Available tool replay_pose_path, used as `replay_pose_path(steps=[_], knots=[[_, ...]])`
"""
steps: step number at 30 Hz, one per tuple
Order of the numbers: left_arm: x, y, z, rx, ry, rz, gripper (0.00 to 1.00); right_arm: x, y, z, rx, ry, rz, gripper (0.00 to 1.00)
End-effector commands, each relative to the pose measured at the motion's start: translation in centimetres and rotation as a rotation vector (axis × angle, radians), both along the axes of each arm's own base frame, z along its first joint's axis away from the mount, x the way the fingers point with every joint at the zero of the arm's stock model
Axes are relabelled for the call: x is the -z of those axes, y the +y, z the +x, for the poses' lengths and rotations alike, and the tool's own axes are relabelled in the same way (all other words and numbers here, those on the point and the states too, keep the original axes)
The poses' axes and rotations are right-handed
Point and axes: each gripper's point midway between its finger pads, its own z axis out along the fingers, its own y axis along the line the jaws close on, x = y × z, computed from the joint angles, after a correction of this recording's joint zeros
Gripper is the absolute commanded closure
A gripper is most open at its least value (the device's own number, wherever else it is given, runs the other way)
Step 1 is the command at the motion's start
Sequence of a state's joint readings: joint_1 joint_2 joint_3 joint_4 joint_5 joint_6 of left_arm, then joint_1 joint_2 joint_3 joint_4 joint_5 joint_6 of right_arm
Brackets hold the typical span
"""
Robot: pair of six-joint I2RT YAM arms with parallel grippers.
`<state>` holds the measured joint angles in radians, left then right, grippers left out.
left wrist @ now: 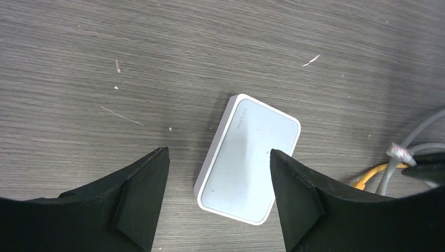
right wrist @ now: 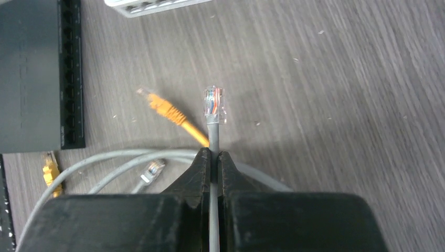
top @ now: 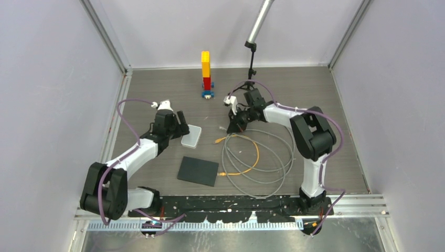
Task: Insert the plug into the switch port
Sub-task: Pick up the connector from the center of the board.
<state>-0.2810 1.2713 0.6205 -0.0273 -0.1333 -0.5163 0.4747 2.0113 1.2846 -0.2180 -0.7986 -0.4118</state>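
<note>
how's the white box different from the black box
The white box is smaller, with rounded corners; the black box is larger and squarer. The white box lies below the open left tool, between its fingers; no tool is over the black box, which sits nearer the arms' bases. Both lie flat on the table, each with a row of ports along one side.

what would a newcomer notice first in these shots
The right gripper pinches a grey cable just behind its clear plug, which sticks out ahead of the fingers. The left gripper hangs open over the small white switch box. Further back stands a yellow and red block tower.
</note>
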Motion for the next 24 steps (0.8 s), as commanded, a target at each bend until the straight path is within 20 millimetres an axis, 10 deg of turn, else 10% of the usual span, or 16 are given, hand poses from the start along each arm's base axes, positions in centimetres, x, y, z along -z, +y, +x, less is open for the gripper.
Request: replay_pose_path(steps=[1, 24], knots=[[-2.5, -0.3, 0.9, 0.003, -0.081, -0.035, 0.28, -6.5, 0.6, 0.6, -0.003, -0.322, 0.017, 0.99], [-2.3, -0.7, 0.5, 0.014, -0.072, -0.058, 0.28, -16.5, 0.0, -5.9, -0.049, -1.059, -0.145, 1.00]])
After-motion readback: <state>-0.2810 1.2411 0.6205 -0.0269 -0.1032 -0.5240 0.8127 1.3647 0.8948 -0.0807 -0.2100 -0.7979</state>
